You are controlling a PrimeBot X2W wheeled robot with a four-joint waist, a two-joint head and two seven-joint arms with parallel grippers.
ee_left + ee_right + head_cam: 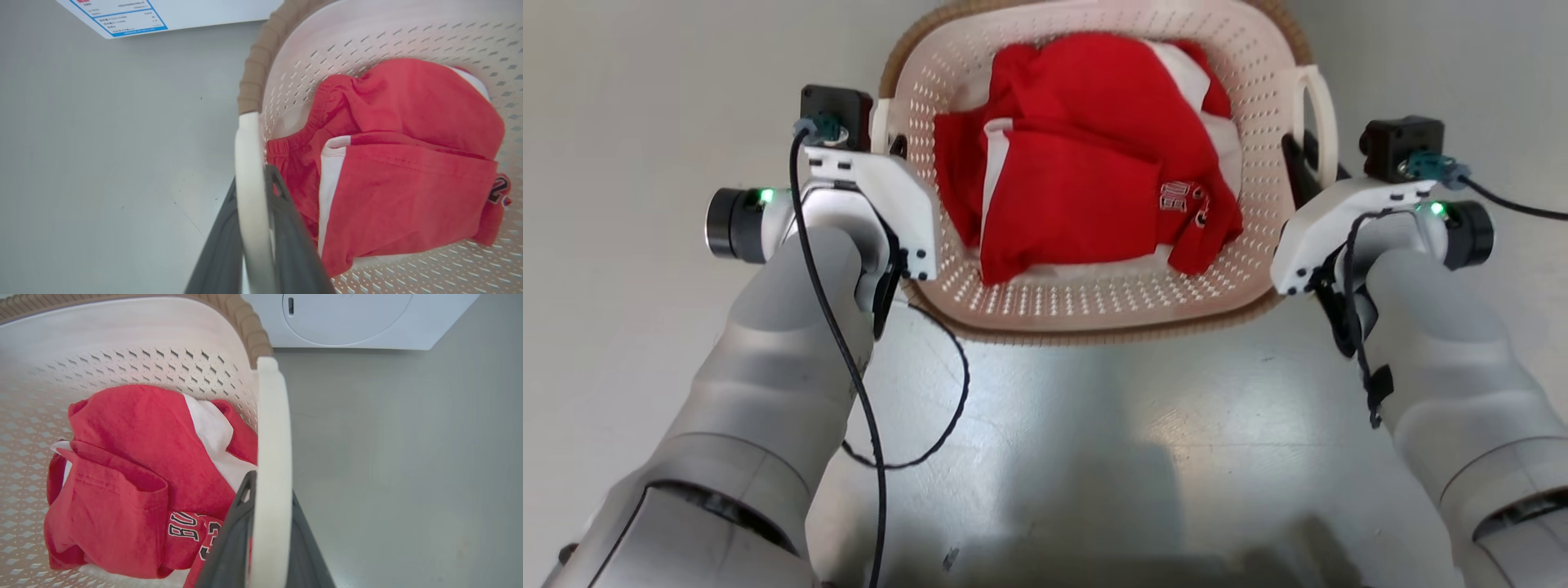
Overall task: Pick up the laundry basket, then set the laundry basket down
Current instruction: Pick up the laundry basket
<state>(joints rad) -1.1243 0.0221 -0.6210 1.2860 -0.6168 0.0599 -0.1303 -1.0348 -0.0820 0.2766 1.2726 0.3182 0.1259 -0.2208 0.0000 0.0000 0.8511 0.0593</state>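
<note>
Floor point(621, 98) open at 3, 6, 9 o'clock of laundry basket point(1094, 302). Washing machine point(347, 322) blocks 12; red clothes point(1078, 188) fill inside.

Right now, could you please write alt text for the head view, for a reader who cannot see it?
The left gripper and right gripper each clamp a white loop handle of the laundry basket, seen from above. Red and white clothes lie inside it.

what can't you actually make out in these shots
- Head view: far rim of the cream-white perforated plastic laundry basket, cut off by the top edge.
- Right wrist view: lettering on the red and white folded garment, partly behind a finger of the right gripper.
- Left wrist view: print on the blue-bordered label, too small, cut by the top edge.
</note>
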